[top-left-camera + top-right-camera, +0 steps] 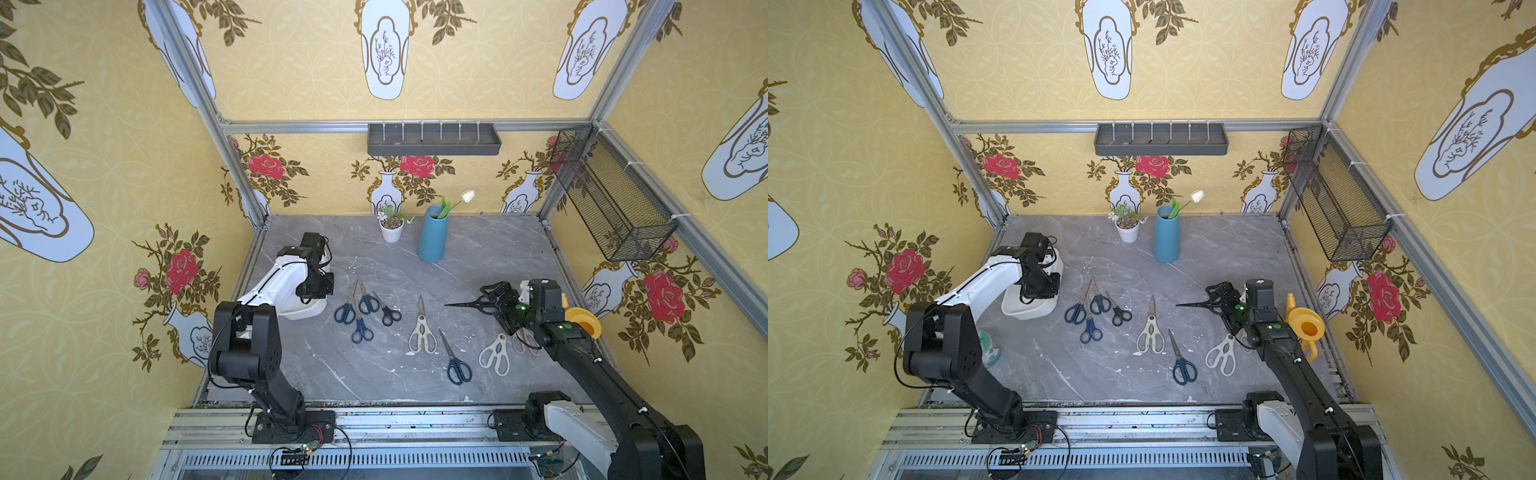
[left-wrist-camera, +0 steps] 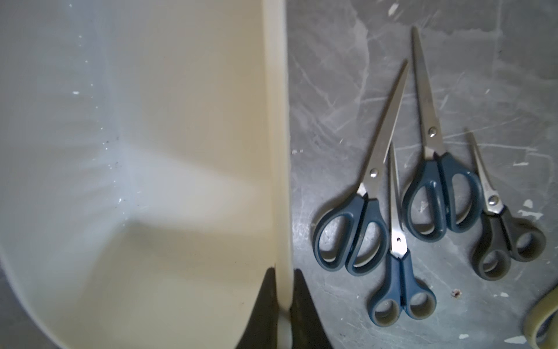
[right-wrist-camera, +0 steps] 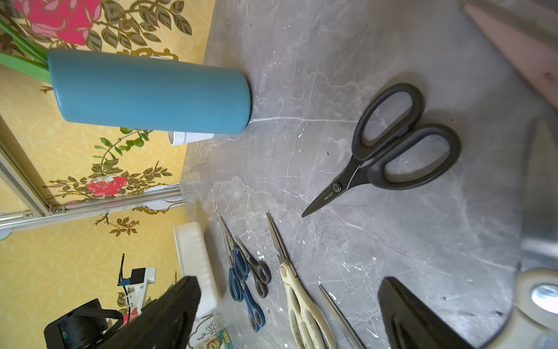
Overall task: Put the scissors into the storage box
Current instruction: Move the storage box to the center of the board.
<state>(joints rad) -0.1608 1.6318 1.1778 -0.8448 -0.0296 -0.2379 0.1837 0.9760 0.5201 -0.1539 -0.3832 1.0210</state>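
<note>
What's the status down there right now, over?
Left hand shut on storage box rim. Right hand open over black scissors, not gripping. No scissors visible in box; left arm above it.

- The grey marbled bench (image 1: 478, 257) was scuffed with white flecks.
- A blue vase (image 1: 432, 235) holding a white tulip (image 1: 468, 195) stood at its 12 o'clock.
- A small white plant pot (image 1: 391, 230) stood just beside the vase, at 9 o'clock.
- A yellow watering can (image 1: 584, 322) sat at 3 o'clock.
- A dark grey tray (image 1: 434, 141) hung on the back wall, and a black mesh basket (image 1: 611, 195) hung at 2 o'clock.
</note>
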